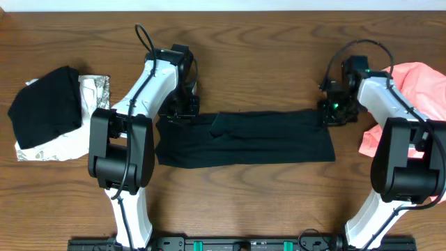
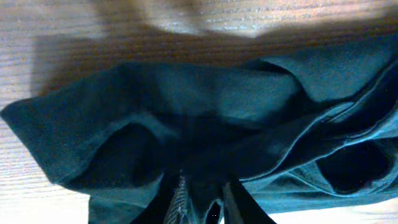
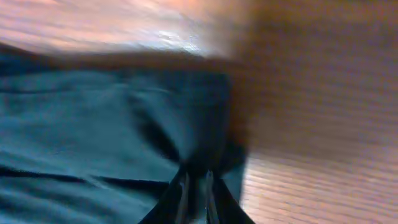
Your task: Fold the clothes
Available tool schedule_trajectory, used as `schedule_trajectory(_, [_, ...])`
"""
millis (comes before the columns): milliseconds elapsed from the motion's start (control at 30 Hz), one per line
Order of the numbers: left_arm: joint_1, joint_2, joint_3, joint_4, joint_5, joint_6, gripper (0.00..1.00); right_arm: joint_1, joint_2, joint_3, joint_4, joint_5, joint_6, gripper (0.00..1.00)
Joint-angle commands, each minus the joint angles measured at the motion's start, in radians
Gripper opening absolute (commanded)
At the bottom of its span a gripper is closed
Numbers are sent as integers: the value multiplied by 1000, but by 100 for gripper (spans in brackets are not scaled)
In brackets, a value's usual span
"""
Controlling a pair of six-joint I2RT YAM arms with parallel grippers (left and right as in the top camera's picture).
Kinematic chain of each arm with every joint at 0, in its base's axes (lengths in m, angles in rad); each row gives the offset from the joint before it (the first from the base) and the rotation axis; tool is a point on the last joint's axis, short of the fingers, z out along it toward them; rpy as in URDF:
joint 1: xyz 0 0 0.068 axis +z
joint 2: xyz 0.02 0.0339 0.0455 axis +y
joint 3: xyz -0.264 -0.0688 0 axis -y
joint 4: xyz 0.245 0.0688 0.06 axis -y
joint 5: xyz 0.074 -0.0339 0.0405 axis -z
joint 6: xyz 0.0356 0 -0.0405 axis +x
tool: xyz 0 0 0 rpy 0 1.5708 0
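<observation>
A black T-shirt (image 1: 251,139) lies as a long folded band across the middle of the wooden table. My left gripper (image 1: 180,111) is part open at its far left corner; in the left wrist view the bunched black fabric (image 2: 205,124) fills the frame above the fingers (image 2: 202,202). My right gripper (image 1: 333,111) is shut on the far right corner; the right wrist view shows the cloth (image 3: 93,124) pinched between the fingers (image 3: 196,186).
At the left edge a folded black garment (image 1: 45,104) lies on a white-grey patterned one (image 1: 83,118). A salmon-pink garment (image 1: 418,87) lies bunched at the right edge, behind the right arm. Bare wood (image 1: 265,63) lies beyond the shirt.
</observation>
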Motion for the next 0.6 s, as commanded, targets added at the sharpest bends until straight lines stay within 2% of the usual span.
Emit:
schedule_trajectory(0, [2, -11, -8, -10, -8, -2, 23, -2, 9, -26, 25, 103, 10, 11])
schedule_trajectory(133, [2, -11, -8, -13, -8, -2, 23, -16, 9, -28, 41, 148, 23, 13])
schedule_trajectory(300, [2, -11, -8, -13, -8, -2, 24, -42, 0, -18, 46, 207, 100, 3])
schedule_trajectory(567, [2, -11, -8, -13, -8, -2, 24, -45, -166, 75, 34, 100, 125, 13])
